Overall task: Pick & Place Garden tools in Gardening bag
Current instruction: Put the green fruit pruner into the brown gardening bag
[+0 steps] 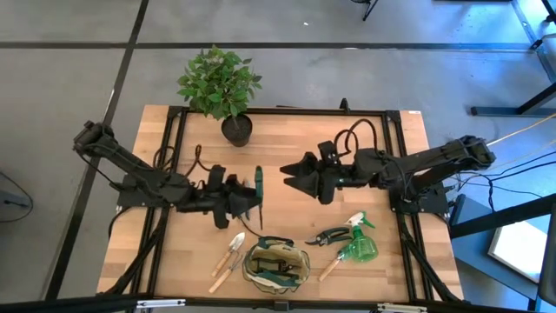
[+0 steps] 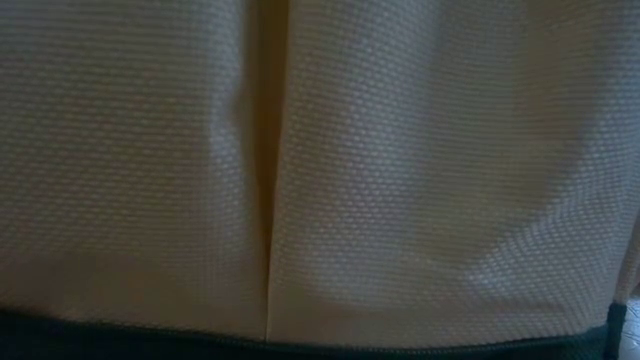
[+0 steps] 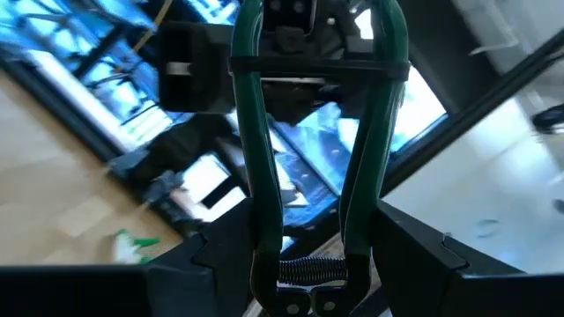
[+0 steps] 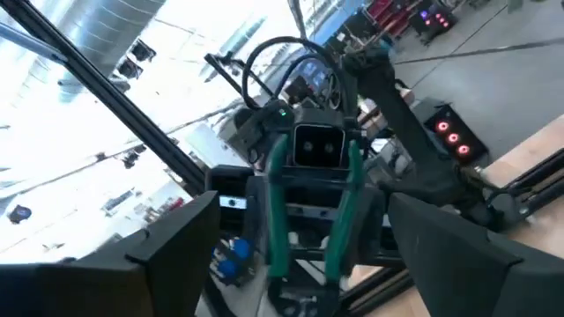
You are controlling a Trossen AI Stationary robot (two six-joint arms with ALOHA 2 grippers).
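Green-handled pruners (image 1: 258, 187) hang above the table's middle in my left gripper (image 1: 246, 205), which is shut on them. Their two handles (image 3: 264, 132) run away from the fingers, with a coil spring (image 3: 310, 269) between them. My right gripper (image 1: 288, 174) stands open just right of the pruners and touches nothing. The olive and tan gardening bag (image 1: 276, 265) sits at the near edge with a green-handled tool inside. Its tan fabric (image 2: 320, 150) fills the low view. Wooden-handled trowels (image 1: 229, 257), dark pruners (image 1: 325, 235) and a green spray bottle (image 1: 358, 245) lie beside the bag. My left gripper pinches the pruners between its two fingers (image 3: 207, 260), on the outer sides of the handles beside the spring (image 3: 264, 264). The fingers run across the handles, which reach up past the fingertips. The pruners are lifted clear of the table.
A leafy plant in a black pot (image 1: 224, 91) stands at the far edge, left of centre. A black frame (image 1: 287, 111) rims the wooden table. Bare wood (image 1: 295, 139) lies between the pot and the grippers.
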